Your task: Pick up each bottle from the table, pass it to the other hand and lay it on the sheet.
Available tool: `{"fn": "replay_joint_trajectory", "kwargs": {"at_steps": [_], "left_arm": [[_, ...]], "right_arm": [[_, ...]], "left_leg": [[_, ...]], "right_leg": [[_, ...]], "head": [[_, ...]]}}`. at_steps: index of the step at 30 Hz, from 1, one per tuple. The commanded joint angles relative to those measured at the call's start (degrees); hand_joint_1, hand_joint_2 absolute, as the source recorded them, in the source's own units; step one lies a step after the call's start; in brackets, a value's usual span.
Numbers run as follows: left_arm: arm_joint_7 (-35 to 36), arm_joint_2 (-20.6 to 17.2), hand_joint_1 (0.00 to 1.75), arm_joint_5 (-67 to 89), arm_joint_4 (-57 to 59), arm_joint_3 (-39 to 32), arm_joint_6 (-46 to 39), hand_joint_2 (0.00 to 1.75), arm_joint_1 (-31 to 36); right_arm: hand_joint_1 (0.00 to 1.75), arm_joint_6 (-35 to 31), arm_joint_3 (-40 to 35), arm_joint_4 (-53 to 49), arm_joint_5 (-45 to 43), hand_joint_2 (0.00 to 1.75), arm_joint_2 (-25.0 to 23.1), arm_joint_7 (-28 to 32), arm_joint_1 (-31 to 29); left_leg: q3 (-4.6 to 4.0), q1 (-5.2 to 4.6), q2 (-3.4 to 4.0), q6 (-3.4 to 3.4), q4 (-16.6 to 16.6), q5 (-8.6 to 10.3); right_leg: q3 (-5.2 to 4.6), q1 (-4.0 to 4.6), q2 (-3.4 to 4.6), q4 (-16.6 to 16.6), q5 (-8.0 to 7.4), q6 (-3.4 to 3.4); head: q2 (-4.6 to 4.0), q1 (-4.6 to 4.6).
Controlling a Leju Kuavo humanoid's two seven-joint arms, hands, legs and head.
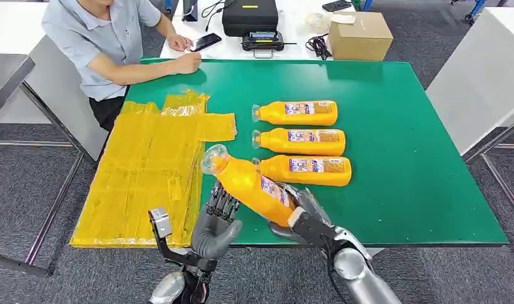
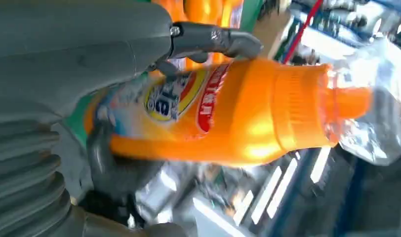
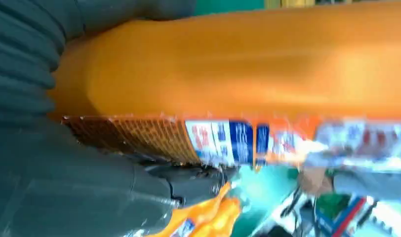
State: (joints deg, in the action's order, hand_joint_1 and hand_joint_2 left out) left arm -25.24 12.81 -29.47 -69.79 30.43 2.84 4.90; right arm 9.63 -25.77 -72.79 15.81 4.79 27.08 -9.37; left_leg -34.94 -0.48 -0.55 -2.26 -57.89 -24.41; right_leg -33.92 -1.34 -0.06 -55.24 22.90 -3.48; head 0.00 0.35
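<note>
Bottle (image 1: 251,185) number four is up off the table, orange with a clear cap, tilted so the cap points up toward the sheet (image 1: 147,171). My right hand (image 1: 299,212) grips it around the lower body; in the right wrist view the orange side and label (image 3: 228,140) sit right against the palm. My left hand (image 1: 218,218) is at the bottle too, at its upper part. In the left wrist view I see a finger (image 2: 216,42) across the label and the thumb under the body, but that hand is open and not holding it.

Three more bottles (image 1: 302,142) lie on their sides in a row on the green table (image 1: 406,158), caps toward the sheet, the nearest just beside the held one. The yellow sheet covers the table's left part and hangs over its edge. A person (image 1: 109,38) sits at the far left corner, one hand resting on the table.
</note>
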Motion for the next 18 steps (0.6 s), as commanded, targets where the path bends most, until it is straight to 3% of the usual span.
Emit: {"fn": "replay_joint_trajectory", "kwargs": {"at_steps": [1, 8, 14, 18], "left_arm": [[-0.9, -0.5, 0.0, 1.3, 7.1, -0.3, 0.2, 1.75, 4.3], [1.5, 1.3, 0.0, -0.8, 14.4, -2.0, -1.1, 1.75, 7.7], [-0.4, 1.8, 0.0, 0.2, 16.9, -1.9, -2.3, 1.75, 9.3], [-3.8, 2.4, 0.0, 3.4, 18.1, -2.6, -7.9, 1.75, 10.4]], "right_arm": [[1.68, 1.5, -6.8, 11.3, -0.5, 1.75, -1.1, 0.1, -6.4], [1.75, 2.0, -8.8, 9.1, -0.2, 1.75, -0.9, 1.4, -6.8], [1.75, 2.6, -10.4, 8.4, -0.6, 1.75, -1.3, 1.5, -7.2], [1.75, 2.1, -11.9, 7.3, -0.4, 1.75, -0.8, 1.4, -7.2]], "left_leg": [[0.25, 0.11, 0.1, 0.15, 0.0, -0.06], [0.27, 0.1, 0.05, 0.14, 0.0, -0.08], [0.24, 0.09, 0.15, 0.14, 0.0, -0.09], [0.26, 0.13, 0.05, 0.16, 0.0, -0.11]], "right_leg": [[0.23, 0.12, 0.07, 0.1, 0.02, 0.18], [0.26, 0.11, 0.02, 0.1, 0.07, 0.17], [0.19, 0.1, 0.11, 0.0, 0.05, 0.17], [0.26, 0.14, 0.03, 0.0, 0.07, 0.19]], "head": [[0.0, 0.02], [0.0, 0.0], [0.0, 0.0], [0.0, 0.0]]}}
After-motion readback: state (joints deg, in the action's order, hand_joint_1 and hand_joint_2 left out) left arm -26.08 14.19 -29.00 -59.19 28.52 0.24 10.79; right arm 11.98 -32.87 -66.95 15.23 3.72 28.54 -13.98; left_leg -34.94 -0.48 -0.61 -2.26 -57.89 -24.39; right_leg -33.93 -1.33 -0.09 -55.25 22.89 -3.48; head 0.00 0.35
